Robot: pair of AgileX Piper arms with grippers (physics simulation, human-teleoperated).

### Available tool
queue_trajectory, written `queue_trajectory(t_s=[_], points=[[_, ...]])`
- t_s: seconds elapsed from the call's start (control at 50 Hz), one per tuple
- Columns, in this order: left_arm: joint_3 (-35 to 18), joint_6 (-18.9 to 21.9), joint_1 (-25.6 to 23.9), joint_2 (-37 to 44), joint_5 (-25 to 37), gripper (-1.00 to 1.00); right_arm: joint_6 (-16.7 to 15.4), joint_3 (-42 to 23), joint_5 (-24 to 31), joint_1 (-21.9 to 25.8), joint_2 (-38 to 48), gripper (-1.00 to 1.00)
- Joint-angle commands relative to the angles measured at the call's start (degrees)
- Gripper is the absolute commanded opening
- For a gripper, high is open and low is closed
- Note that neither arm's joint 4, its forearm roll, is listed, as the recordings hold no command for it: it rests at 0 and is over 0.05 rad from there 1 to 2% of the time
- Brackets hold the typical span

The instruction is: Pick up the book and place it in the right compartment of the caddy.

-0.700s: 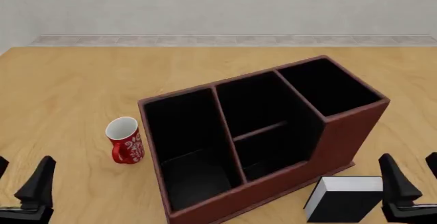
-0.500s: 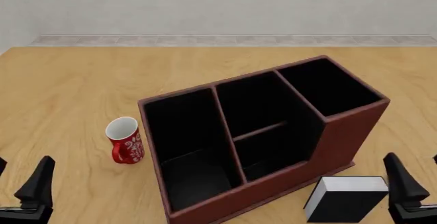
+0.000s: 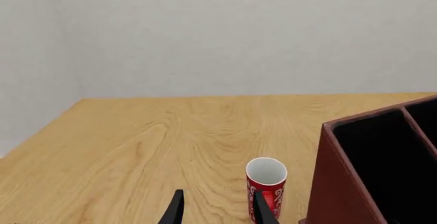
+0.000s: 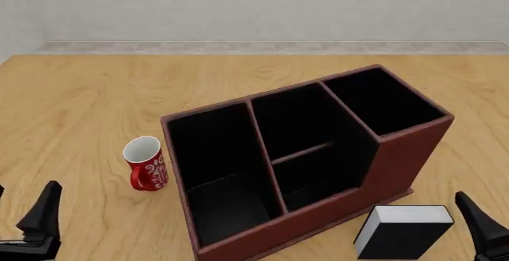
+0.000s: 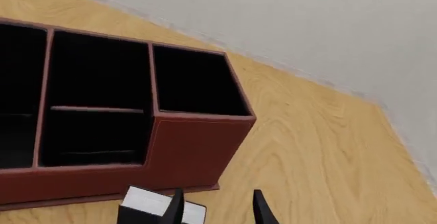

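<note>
Two risks: the book (image 4: 402, 232) stands at the bench's near edge, just beside the caddy (image 4: 397, 159); my open right hand (image 5: 215, 208) could tip it or bump that wall.

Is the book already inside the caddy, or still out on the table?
Still out. The book stands on the table in front of the caddy; its right compartment shows only black lining.
</note>
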Motion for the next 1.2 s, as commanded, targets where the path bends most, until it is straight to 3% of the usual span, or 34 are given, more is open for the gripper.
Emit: queue_trajectory(t_s=[0.02,0.16,0.36,0.44,0.62,0.68,0.74,0.78,1.2], points=[[0.01,0.53,1.18,0.23,-0.44,1.00,-6.75,-6.82,13.29,0.50,4.12,1.00],[0.00,0.41,1.18,0.76,-0.99,1.00,-10.20,-11.13,20.61,-1.41,3.92,1.00],[0.06,0.84,0.23,0.76,-1.06,1.00,-14.23,-9.36,26.60,0.11,4.13,1.00],[0.03,0.91,0.10,0.75,-1.07,1.00,-15.56,-10.28,26.97,-1.39,4.46,1.00],[0.06,0.92,0.23,1.03,-1.43,1.00,-22.16,-9.23,29.70,-4.40,5.93,1.00],[0.04,1.20,0.25,1.15,-1.62,1.00,-27.28,-8.39,33.08,-6.27,5.23,1.00],[0.09,1.33,0.28,1.45,-1.70,1.00,-28.15,-9.08,34.53,-5.93,5.55,1.00],[0.15,1.32,0.31,1.39,-1.64,1.00,-30.94,-9.16,35.50,-6.87,4.99,1.00],[0.13,1.41,-0.12,3.34,-3.82,1.00,-42.57,-12.00,37.24,-6.56,5.87,1.00]])
